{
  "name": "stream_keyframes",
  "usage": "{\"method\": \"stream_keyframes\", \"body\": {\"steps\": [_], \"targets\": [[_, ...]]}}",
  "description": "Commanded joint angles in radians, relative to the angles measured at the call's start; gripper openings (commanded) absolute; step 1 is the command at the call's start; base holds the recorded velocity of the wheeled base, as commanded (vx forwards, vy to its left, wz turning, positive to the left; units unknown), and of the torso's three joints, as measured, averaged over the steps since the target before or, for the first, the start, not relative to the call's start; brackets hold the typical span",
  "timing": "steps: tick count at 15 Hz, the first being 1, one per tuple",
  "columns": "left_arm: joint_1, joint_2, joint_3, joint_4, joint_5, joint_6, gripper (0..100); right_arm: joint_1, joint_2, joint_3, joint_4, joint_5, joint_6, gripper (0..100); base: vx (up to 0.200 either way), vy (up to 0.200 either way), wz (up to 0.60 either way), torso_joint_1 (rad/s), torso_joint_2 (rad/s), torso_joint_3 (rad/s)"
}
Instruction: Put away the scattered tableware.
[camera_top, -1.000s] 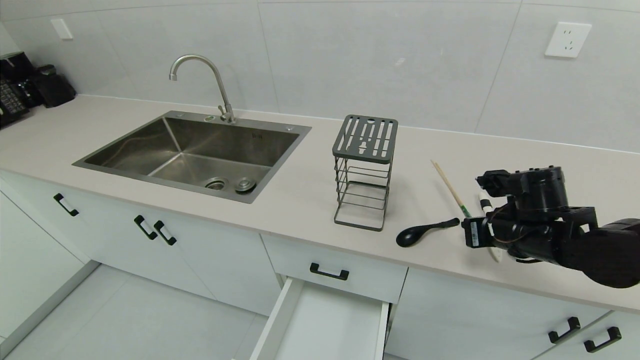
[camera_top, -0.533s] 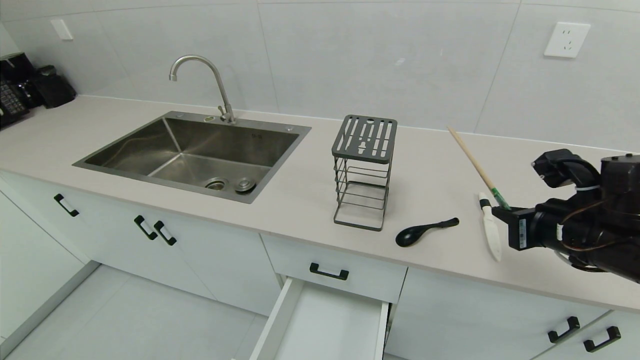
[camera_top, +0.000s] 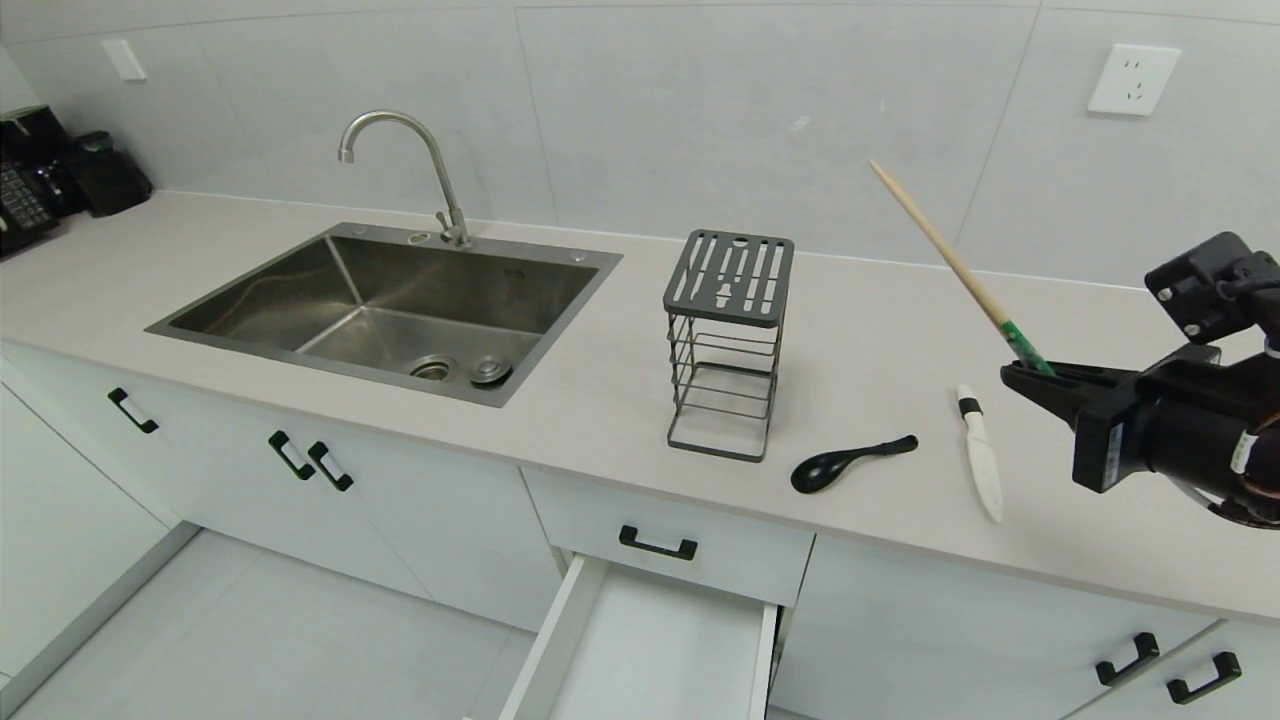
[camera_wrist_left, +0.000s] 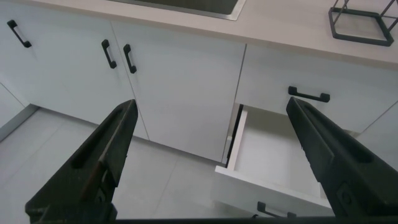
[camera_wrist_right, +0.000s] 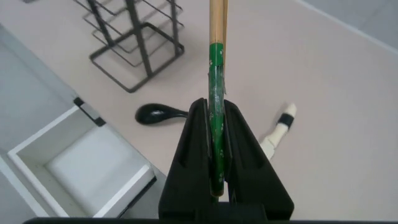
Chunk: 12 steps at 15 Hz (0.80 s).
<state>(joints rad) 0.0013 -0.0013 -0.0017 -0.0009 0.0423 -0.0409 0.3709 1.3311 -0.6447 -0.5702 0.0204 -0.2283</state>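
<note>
**Kitchen counter: chopsticks raised clear, two pieces left lying**

On the pale countertop (camera_top: 880, 330), set against a tiled wall, one sink (camera_top: 450, 285) is seen at the robot's left. One drawer (camera_top: 650, 650) is pulled open below the counter edge, and one wire rack (camera_top: 728, 345) stands between the sink and the loose tableware.

The left gripper (camera_wrist_left: 209, 104) is held above counter height, facing the cabinet fronts, its jaws spread wide with nothing between them. The right gripper (camera_top: 1040, 378) is clamped on the green end of the chopsticks (camera_top: 945, 255).

Earlier the chopsticks were lying on the counter under that gripper. They have since been lifted in stages and are now carried well above the surface, slanting up toward the wall. The pick is thus judged complete, and the carry to the rack or the drawer is what remains for this piece.

One pair of chopsticks is counted. One white utensil with a black band (camera_top: 980, 465) and one black spoon (camera_top: 850, 463) lie near each other, untouched.
</note>
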Motion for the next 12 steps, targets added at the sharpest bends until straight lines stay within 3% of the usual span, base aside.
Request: {"method": "stream_keyframes", "body": {"steps": [1,3,12], "targets": [[0.0,0.001,0.0,-0.001,0.001,-0.001,100,0.056,-0.026,-0.023,0.001,0.004,-0.014,0,0.0,0.0,0.0,0.0,0.0,0.0],[0.0,0.001,0.0,-0.001,0.001,-0.001,100,0.141,0.002,-0.032,0.0,-0.022,-0.016,0,0.0,0.0,0.0,0.0,0.0,0.0],[0.0,0.001,0.0,-0.001,0.001,-0.001,100,0.318,0.06,-0.047,-0.01,-0.028,-0.014,0,0.0,0.0,0.0,0.0,0.0,0.0]]}}
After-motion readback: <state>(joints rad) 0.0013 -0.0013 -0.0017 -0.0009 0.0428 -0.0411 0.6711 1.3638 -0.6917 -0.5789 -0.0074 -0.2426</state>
